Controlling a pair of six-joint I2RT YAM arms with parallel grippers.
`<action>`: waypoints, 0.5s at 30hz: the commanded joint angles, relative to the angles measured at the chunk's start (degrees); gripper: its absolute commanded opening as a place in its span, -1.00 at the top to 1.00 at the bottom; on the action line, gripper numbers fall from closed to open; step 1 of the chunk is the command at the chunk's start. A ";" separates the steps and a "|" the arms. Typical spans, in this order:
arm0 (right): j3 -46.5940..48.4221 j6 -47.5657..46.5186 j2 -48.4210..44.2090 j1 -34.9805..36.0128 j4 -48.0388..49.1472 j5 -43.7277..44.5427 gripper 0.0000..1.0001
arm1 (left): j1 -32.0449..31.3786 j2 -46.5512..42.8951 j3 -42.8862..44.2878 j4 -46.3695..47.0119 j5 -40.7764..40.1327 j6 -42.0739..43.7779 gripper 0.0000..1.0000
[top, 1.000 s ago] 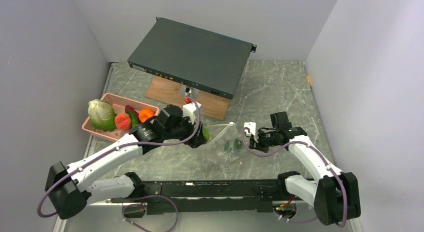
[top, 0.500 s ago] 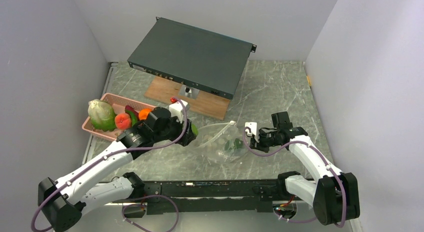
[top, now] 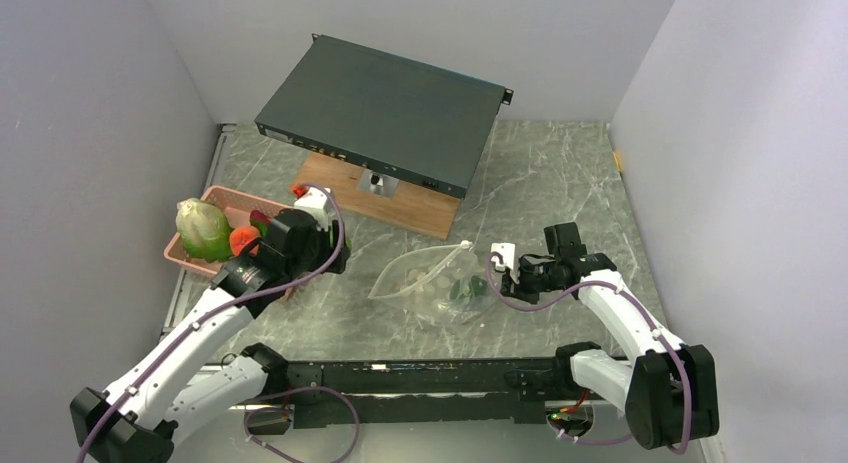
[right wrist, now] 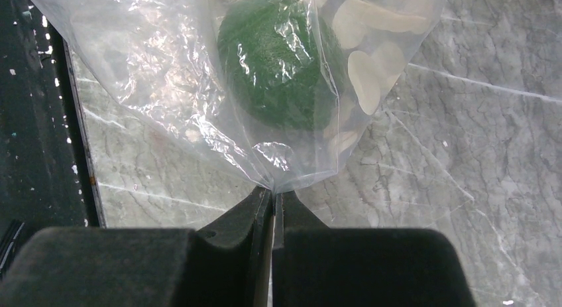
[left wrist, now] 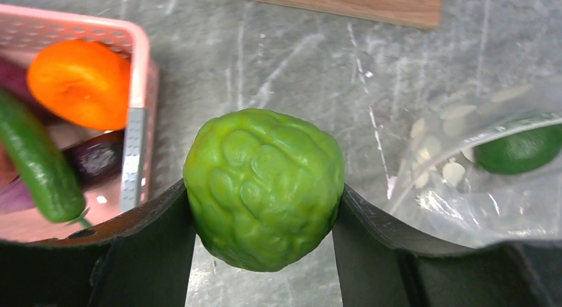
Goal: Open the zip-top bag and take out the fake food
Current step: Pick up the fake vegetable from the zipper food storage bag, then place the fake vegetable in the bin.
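The clear zip-top bag lies on the marble table, its mouth toward the left. My right gripper is shut on the bag's right corner. A dark green piece of fake food and pale slices remain inside. My left gripper is shut on a bumpy green fruit, held above the table just right of the pink basket. In the top view the left gripper is between the basket and the bag.
The basket holds a pale green leafy head, a red-pink fruit, an orange ball, a green cucumber and a purple piece. A black rack unit rests on a wooden board behind. Walls stand close on both sides.
My left arm has carried the green fruit leftward, away from the bag's mouth to beside the basket. The bag has settled flatter. The right gripper has stayed on its corner.
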 commanded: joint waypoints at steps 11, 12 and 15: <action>-0.28 -1.29 -0.24 -0.96 -0.52 -2.22 0.88 | 11.76 -2.04 -0.06 -3.79 -9.11 -1.43 1.00; -0.21 -1.30 -0.21 -0.97 -0.48 -2.18 0.88 | 12.75 -1.80 -0.12 -3.92 -9.01 -1.35 1.00; -0.28 -1.11 -0.20 -1.17 -0.44 -2.18 0.88 | 15.72 -0.80 -0.06 -3.90 -8.78 -0.92 1.00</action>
